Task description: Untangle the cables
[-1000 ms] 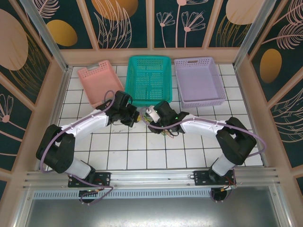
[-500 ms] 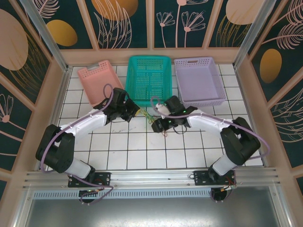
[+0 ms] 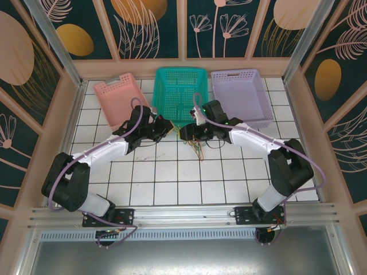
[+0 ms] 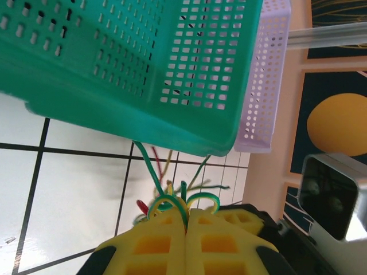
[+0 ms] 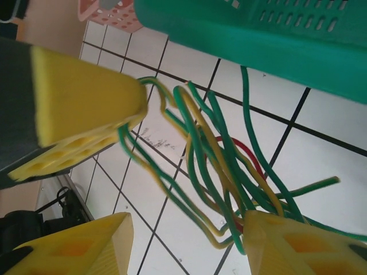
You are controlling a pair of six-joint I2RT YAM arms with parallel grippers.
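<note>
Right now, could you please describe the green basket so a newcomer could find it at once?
Three baskets line the tiled table's far edge. The green basket is the middle one, between the pink basket and the lilac basket. It alone has the tangled cables just before it.

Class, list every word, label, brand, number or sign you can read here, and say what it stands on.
No text can be read.
A faint dark scrawl on a white tile beside the cables is too blurred to read.
The green basket, lilac basket and pink basket carry no lettering.
</note>
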